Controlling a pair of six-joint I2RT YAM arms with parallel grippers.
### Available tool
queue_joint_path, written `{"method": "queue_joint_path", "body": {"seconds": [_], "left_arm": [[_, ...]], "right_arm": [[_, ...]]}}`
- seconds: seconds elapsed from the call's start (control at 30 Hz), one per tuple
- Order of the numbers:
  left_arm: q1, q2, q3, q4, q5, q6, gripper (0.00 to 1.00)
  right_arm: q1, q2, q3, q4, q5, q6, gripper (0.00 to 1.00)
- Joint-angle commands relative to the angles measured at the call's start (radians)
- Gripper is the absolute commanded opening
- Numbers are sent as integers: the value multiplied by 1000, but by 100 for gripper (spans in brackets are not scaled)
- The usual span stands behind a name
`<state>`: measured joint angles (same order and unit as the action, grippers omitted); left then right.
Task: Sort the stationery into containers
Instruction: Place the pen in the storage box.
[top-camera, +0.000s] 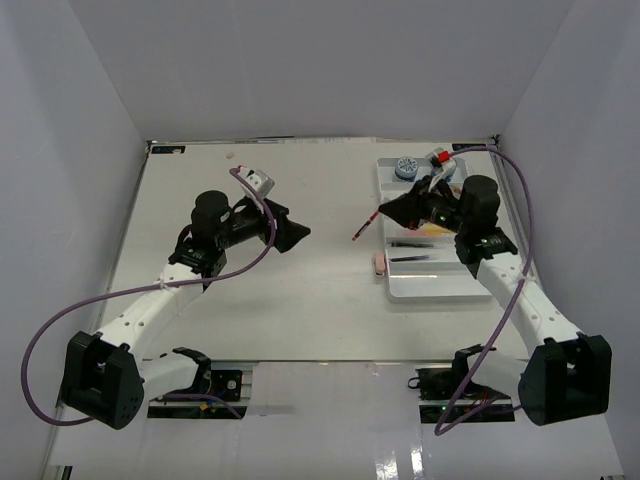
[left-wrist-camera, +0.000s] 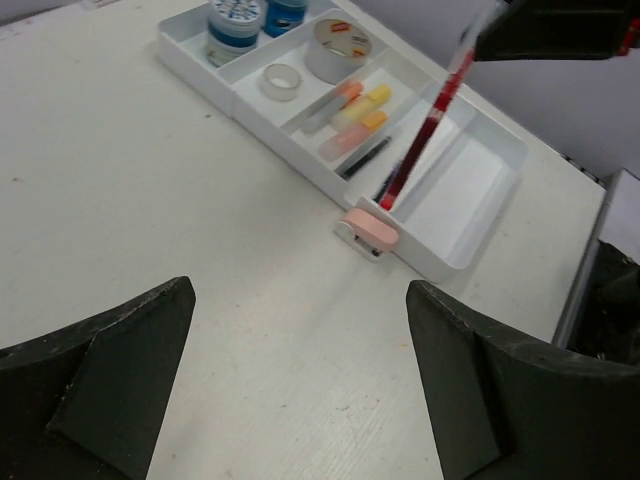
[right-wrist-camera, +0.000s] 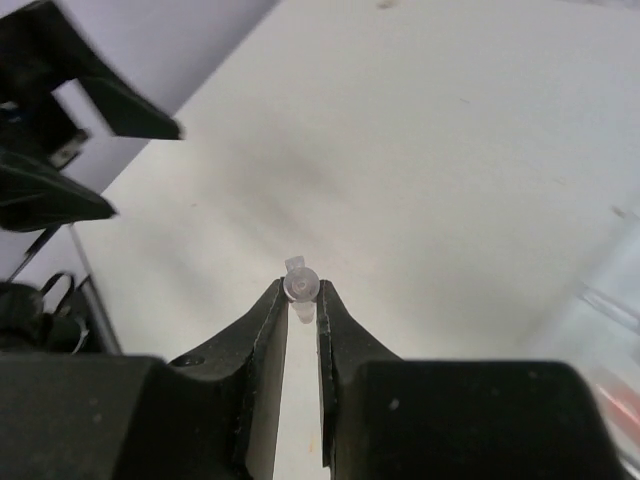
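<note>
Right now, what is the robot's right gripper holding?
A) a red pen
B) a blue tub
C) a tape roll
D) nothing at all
A: the right gripper is pinched shut on the end of the red pen, which slants down from it in the left wrist view.

Top cam looks down from above/behind both arm bases, far off, on the whole table (top-camera: 300, 300); L wrist cam faces fwd-down between L fingers (left-wrist-camera: 110, 390) at tray (left-wrist-camera: 465, 195) and red pen (left-wrist-camera: 425, 125), both shared w/ top cam; R wrist cam, close behind R fingers (right-wrist-camera: 262, 360), faces the tabletop.
</note>
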<state>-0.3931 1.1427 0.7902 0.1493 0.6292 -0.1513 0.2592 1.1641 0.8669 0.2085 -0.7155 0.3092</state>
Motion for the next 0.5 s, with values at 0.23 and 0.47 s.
{"method": "queue_joint_path", "body": {"seconds": [0.23,0.47], "left_arm": [[-4,-1,64,-108,-318,-34,98],[-6,15,67,-103,-295,-48,98]], "right_arm": [[-365,-89,-233,-57,290,191,8],[-390,11,-310,31,344,217,8]]}}
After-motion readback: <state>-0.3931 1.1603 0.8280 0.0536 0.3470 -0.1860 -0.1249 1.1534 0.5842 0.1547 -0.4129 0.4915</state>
